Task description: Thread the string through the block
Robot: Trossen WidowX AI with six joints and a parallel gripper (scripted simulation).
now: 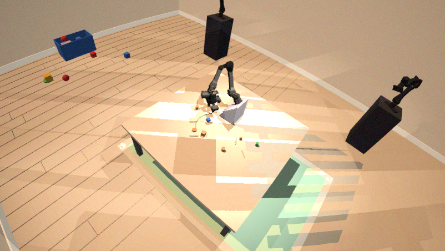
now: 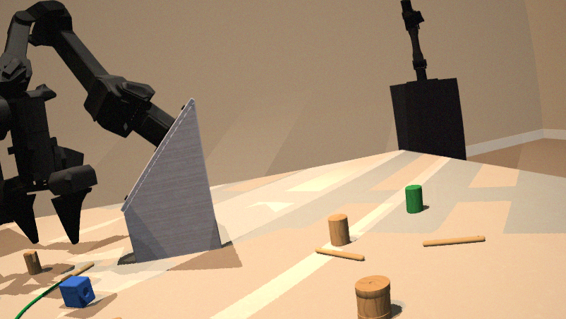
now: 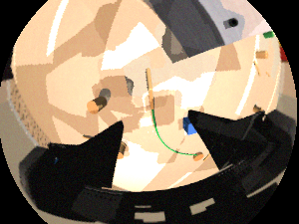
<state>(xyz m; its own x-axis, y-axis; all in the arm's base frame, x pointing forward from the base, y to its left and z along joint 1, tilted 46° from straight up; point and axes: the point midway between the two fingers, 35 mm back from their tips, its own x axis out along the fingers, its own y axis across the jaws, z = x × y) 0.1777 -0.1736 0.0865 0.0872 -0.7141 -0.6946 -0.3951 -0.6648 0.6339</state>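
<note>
The open gripper (image 2: 55,242) hangs above the table (image 2: 277,293), nothing between its fingers!

Below it, a short wooden cylinder (image 2: 32,262) stands upright at the left, and there's the stick (image 2: 84,269) on the green string (image 2: 37,296), lying just behind the blue block (image 2: 76,292) with its round hole showing. Over to the right, a loose stick (image 2: 339,254) lies just in front of an upright wooden cylinder (image 2: 339,229), another stick (image 2: 454,241) lies farther right, and a green cylinder (image 2: 413,198) stands behind.

blue block (image 1: 208,119) (image 2: 75,293) (image 3: 189,125): holed, unthreaded | green string (image 1: 199,117) (image 2: 37,298) (image 3: 159,136): curved | round wooden button (image 1: 194,129) (image 3: 198,156): at string's end | thin stick (image 2: 84,269) (image 3: 149,86): flat on desk
</note>
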